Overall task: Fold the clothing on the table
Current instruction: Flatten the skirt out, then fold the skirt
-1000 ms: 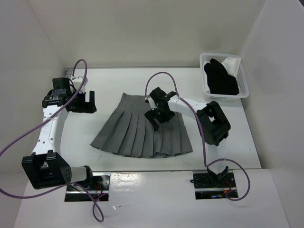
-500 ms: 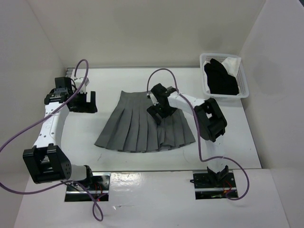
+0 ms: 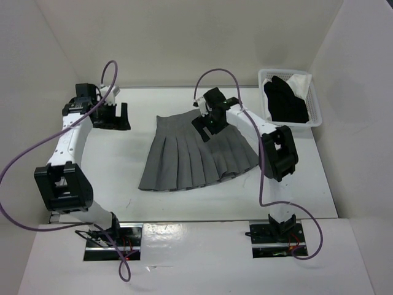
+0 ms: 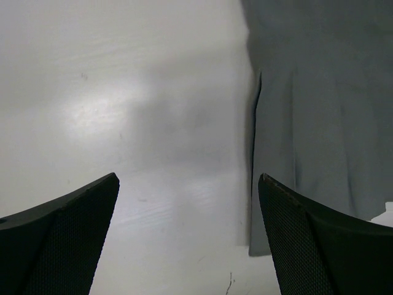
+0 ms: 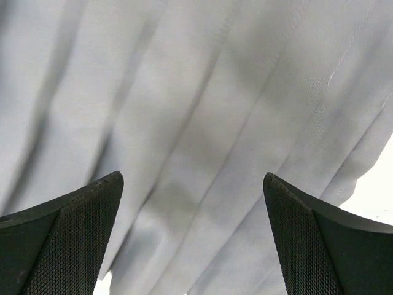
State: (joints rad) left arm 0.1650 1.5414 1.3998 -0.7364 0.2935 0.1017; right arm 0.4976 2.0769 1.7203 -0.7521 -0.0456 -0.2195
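My left pincer (image 3: 120, 121): wide open, holding nothing, over the table (image 3: 116, 169) beside the skirt (image 3: 196, 160).
My right pincer (image 3: 204, 129): wide open, above the skirt's narrow end.

Left of skirt (image 3: 184, 161): bare table (image 3: 116, 165), free passage.
Far right corner: basket (image 3: 295, 125) stands in the way.

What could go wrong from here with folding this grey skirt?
The right gripper is open just above the thin pleats of the skirt; closing there might pinch one layer and bunch them. The left gripper is open over bare table beside the fabric's edge, so it could miss it.
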